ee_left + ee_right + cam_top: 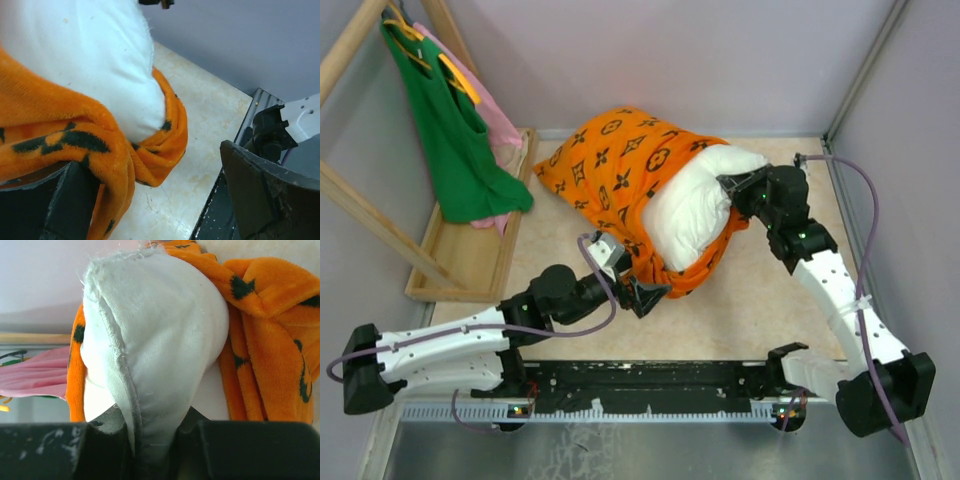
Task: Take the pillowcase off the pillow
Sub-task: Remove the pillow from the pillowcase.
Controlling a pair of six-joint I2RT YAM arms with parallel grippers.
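pillowcase [610, 165]: orange with black motifs, bunched at upper centre of the top view. It covers the pillow's left part. Its open hem is rolled back into a thick band around the pillow's middle and sags above the table at lower centre.
pillow [695, 210]: white and plump, its right half bare. It sticks out of the case toward the right of the top view and is held up off the table by the right gripper.
right gripper [732, 190]: clenched on the pillow. The right wrist view shows the frayed seam edge pinched between the two fingers, with orange fabric to the right of the grip, not inside it.
left gripper [645, 290]: released, jaws spread wide, at the sagging hem at lower centre of the top view. In the left wrist view orange fabric drapes over the finger [65, 205] at lower left. The other finger at lower right stands clear of the cloth.
table [760, 310]: beige, scuffed, bare in front of the pillow.
green tank top [455, 140]: hangs at upper left, apart from the pillow.
pink garment [502, 135]: hangs behind the green top.
wooden tray [470, 260]: at left of frame under the hanging clothes, its right rim near the case's left corner.
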